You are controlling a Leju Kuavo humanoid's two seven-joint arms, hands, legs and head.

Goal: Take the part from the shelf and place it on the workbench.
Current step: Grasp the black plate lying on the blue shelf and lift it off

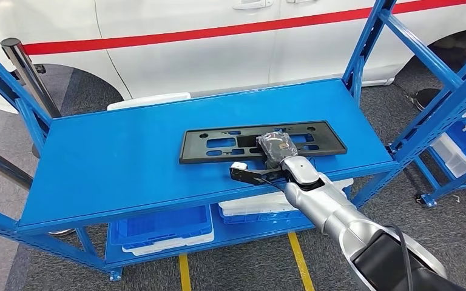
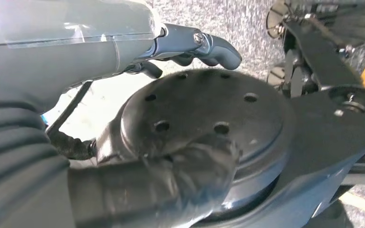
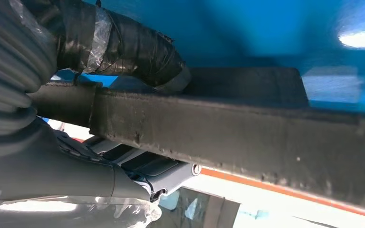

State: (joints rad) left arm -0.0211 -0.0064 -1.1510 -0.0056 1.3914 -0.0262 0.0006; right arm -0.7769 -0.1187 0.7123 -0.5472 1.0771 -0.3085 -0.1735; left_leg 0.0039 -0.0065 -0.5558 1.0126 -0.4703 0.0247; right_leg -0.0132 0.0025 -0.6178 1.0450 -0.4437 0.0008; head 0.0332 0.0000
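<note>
Your left hand hangs by the robot's body over grey floor; its dark fingers are curled in with nothing between them.

On the blue shelf, the top deck of the rack, the part lies flat: a long black plate with cut-outs, its length running across the deck. Most of it reaches out to the left of your right hand, and a shorter stretch runs on past the hand to the right.

Your right hand sits on the near long edge of the part, right of its middle, the silver arm coming up from the lower right. In the right wrist view the taped thumb lies over one face of the part's edge while grey fingers sit against the other face, so the hand is clamped on the part. The part is touching the deck along its length as far as you can see; whether the gripped edge is lifted you cannot tell.

Beyond the hand, behind the rack, stands a white car with a red stripe. Below the deck, near the hand, blue bins and white trays sit on the lower level. To the right of the hand stands a second blue rack.
</note>
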